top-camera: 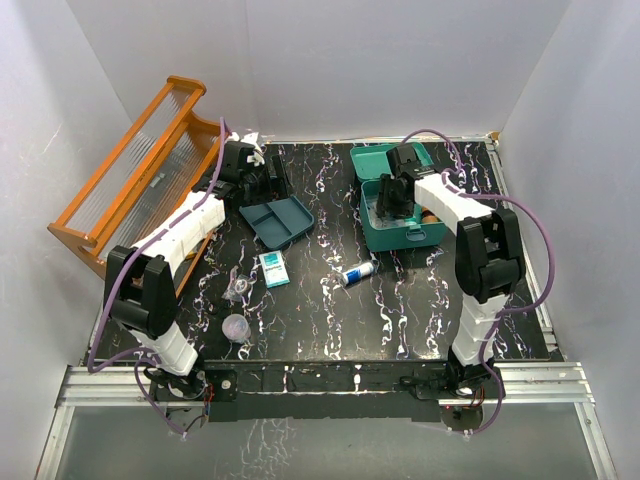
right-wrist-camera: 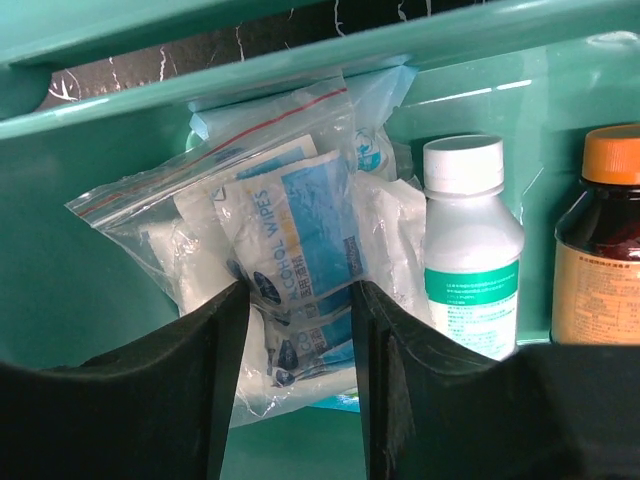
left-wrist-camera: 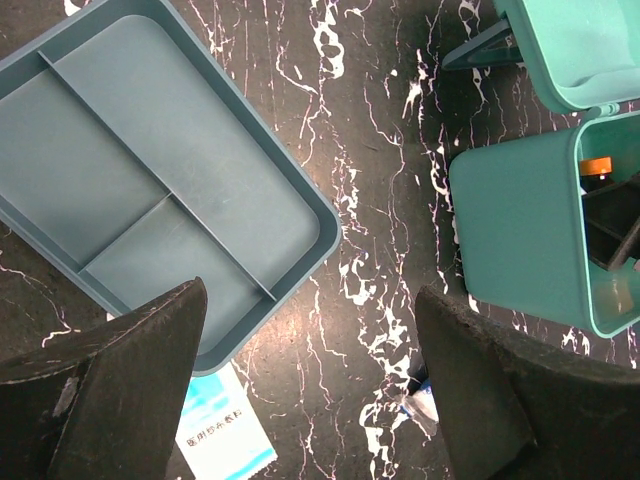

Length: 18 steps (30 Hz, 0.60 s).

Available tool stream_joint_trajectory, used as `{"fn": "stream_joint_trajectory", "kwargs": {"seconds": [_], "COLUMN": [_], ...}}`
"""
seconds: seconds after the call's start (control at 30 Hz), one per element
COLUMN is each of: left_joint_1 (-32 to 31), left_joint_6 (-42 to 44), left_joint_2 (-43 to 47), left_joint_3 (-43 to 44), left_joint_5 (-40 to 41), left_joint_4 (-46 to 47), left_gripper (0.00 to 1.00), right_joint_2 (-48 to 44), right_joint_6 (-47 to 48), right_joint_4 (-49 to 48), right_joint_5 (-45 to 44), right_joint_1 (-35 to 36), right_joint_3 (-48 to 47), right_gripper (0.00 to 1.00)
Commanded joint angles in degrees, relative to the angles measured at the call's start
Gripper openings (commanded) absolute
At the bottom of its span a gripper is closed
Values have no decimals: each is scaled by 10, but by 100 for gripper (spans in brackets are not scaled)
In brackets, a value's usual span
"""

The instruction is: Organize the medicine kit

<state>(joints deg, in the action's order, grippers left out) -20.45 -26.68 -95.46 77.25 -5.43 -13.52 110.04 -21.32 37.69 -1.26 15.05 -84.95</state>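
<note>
The teal medicine kit box stands open at the right, its lid tipped back. Its divided insert tray lies left of centre and is empty in the left wrist view. My right gripper reaches into the box. In the right wrist view it is closed on a clear zip bag of alcohol wipes. A white bottle and a brown bottle with an orange cap stand beside the bag. My left gripper hangs open and empty above the tray's near corner.
A blue-white packet and a small tube lie on the black marbled table in front of tray and box. Two small clear cups sit near the left arm. An orange wooden rack leans at the far left.
</note>
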Motion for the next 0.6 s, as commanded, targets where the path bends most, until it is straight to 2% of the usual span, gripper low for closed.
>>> {"fn": "stream_joint_trajectory", "kwargs": {"seconds": [0.0, 0.27, 0.57], "left_joint_1": [1, 0, -25], "left_joint_6": [0, 29, 83], "left_joint_2": [1, 16, 39], "left_joint_3": [15, -8, -45], "left_joint_5": [-26, -88, -115], "left_joint_4": [13, 39, 23], "left_gripper": [84, 84, 84], "right_joint_2": [-18, -87, -134], "right_joint_6": [-35, -35, -21], "right_joint_4": [7, 60, 62], "right_joint_5": [-22, -106, -30], "right_joint_1": [17, 16, 28], "right_joint_3": [-3, -63, -80], "right_gripper": [44, 58, 60]}}
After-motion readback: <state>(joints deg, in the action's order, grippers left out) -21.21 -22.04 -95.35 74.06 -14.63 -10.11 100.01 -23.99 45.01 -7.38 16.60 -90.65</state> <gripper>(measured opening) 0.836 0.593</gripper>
